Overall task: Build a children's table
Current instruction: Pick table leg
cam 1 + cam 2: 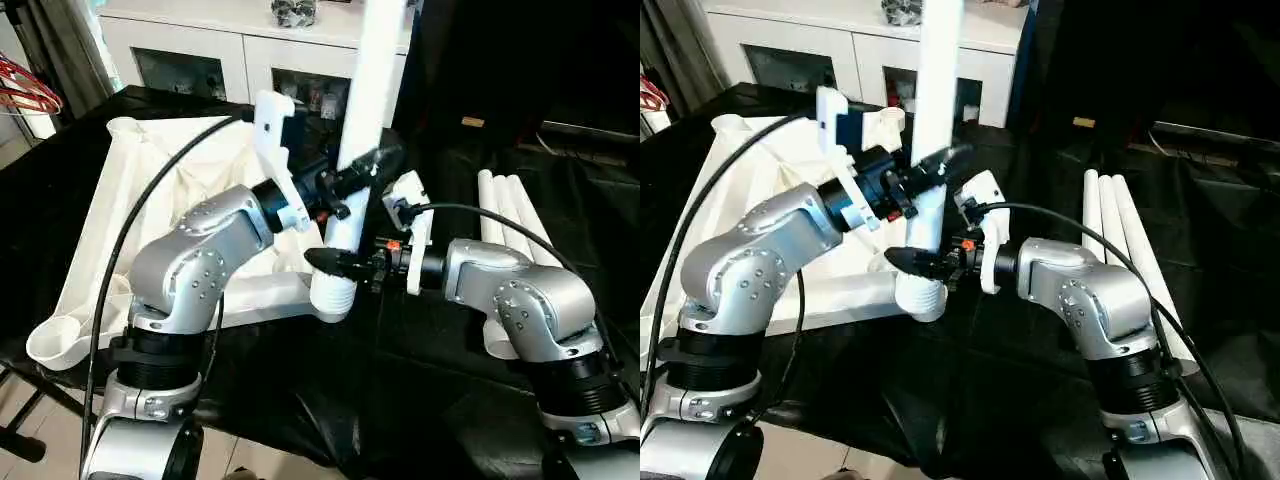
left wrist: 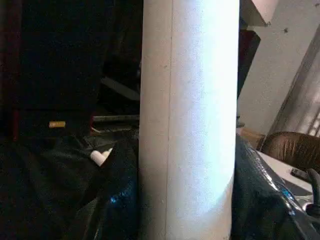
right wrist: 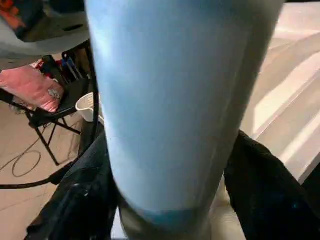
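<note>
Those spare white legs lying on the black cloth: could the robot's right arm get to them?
Probably yes: the spare legs lie uncovered beside the right arm, but its right gripper is at the upright leg.

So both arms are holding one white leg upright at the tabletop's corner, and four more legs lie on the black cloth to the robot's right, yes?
Not four: the left eye view shows three spare legs lying there. The rest holds: both grippers flank the upright leg at the tabletop corner.

Leg top cut off

The upright leg [image 1: 372, 90] runs past the frame's top edge; the left forearm [image 1: 215, 245] hides part of the tabletop [image 1: 120, 200].
</note>
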Controlling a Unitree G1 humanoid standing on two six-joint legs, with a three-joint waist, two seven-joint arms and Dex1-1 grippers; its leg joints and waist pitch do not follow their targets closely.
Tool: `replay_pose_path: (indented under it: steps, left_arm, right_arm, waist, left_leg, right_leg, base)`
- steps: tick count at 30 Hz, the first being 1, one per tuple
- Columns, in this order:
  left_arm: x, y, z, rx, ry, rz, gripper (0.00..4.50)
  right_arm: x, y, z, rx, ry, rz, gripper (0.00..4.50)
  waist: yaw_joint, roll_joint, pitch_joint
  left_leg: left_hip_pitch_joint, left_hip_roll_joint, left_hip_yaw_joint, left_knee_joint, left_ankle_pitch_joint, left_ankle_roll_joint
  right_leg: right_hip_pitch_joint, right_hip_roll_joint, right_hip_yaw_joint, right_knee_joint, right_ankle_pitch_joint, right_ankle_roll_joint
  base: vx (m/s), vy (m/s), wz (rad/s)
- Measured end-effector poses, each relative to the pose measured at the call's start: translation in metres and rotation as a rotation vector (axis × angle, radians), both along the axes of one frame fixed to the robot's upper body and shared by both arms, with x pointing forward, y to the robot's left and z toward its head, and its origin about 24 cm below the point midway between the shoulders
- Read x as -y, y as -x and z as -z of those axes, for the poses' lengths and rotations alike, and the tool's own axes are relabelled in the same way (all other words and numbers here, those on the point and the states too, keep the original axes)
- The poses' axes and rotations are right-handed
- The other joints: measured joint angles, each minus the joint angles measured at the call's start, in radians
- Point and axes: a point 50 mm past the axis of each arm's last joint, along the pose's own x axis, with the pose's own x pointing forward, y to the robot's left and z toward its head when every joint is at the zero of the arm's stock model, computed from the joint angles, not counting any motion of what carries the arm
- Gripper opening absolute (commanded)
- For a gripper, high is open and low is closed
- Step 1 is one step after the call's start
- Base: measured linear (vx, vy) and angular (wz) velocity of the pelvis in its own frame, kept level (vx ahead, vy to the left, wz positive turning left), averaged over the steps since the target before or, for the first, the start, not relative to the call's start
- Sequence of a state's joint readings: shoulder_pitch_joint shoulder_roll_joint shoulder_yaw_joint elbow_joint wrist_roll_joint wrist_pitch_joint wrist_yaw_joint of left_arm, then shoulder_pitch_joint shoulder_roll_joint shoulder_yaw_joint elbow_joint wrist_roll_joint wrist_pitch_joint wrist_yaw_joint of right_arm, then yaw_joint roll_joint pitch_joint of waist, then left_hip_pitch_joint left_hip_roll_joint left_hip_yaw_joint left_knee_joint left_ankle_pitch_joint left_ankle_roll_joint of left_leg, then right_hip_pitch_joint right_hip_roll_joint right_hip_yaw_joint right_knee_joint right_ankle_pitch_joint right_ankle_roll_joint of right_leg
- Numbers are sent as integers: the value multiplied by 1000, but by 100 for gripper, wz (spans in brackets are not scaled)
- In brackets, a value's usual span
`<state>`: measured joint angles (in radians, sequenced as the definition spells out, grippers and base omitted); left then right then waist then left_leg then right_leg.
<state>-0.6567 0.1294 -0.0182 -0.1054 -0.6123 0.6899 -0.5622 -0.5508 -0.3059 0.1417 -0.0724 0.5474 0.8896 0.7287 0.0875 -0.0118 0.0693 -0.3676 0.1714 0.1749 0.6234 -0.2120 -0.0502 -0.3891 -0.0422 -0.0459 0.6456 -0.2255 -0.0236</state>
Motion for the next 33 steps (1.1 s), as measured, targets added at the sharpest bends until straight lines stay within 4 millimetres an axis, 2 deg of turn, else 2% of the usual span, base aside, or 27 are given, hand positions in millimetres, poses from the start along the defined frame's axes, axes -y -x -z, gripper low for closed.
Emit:
replay_pose_path:
  steps: [2, 3, 8, 9, 17, 18, 22, 23, 29, 33]
  left_arm:
    - [0, 0, 0, 0, -3, 3, 183]
    - [0, 0, 0, 0, -4, 3, 183]
    - [0, 0, 0, 1, -5, 1, 183]
    - [0, 0, 0, 1, -5, 1, 183]
    - [-1, 0, 0, 1, -8, -1, 183]
    - [-1, 0, 0, 2, -11, -2, 253]
    - [-1, 0, 1, 3, -17, 9, 260]
    - [-1, 0, 2, 2, -16, 9, 289]
    - [-5, -2, -4, 50, 47, -54, 294]
    - [-20, -8, -24, 137, 79, -164, 294]
  right_arm:
    - [0, 0, 0, -4, 2, -2, 304]
    - [0, 0, 1, -4, 3, -2, 276]
    - [-2, 1, 1, -8, -7, -12, 257]
    - [-2, 1, 1, -9, -7, -13, 233]
    - [-4, 2, 1, -11, -10, -20, 191]
    - [-4, 2, 1, -11, -10, -20, 191]
    - [-4, 2, 2, -10, -4, -15, 190]
    - [-4, 2, 2, -10, -5, -15, 190]
    - [-2, 0, 6, -13, 10, 32, 190]
    - [-5, -6, 8, -4, -4, 89, 190]
  waist:
    - [0, 0, 0]
    - [0, 0, 0]
    - [0, 0, 0]
    - [0, 0, 0]
    - [0, 0, 0]
    - [0, 0, 0]
    - [0, 0, 0]
    - [0, 0, 0]
    - [0, -10, 0]
    - [-1, -13, 1]
  left_leg:
    - [0, 0, 0, 0, 0, 0]
    - [0, 0, 0, 0, 0, 0]
    - [0, 0, 0, 0, 0, 0]
    - [0, 0, 0, 0, 0, 0]
    - [0, 0, 0, 0, 0, 0]
    - [0, 0, 0, 0, 0, 0]
    - [0, 0, 0, 0, 0, 0]
    - [0, 0, 0, 0, 0, 0]
    - [0, 0, 0, 0, 1, 0]
    - [0, 0, 0, 0, 1, -1]
  right_leg:
    - [0, 0, 0, 0, 0, 0]
    - [0, 0, 0, 0, 0, 0]
    - [0, 0, 0, 0, 0, 0]
    - [0, 0, 0, 0, 0, 0]
    - [0, 0, 0, 0, 0, 0]
    - [0, 0, 0, 0, 0, 0]
    - [0, 0, 0, 0, 0, 0]
    - [0, 0, 0, 0, 0, 0]
    - [0, 0, 0, 0, 0, 0]
    - [0, 0, 0, 0, 1, 0]
  base:
    - [0, 0, 0]
    - [0, 0, 0]
    - [0, 0, 0]
    - [0, 0, 0]
    - [0, 0, 0]
    - [0, 0, 0]
    - [0, 0, 0]
    - [0, 0, 0]
    - [0, 0, 0]
    - [0, 0, 0]
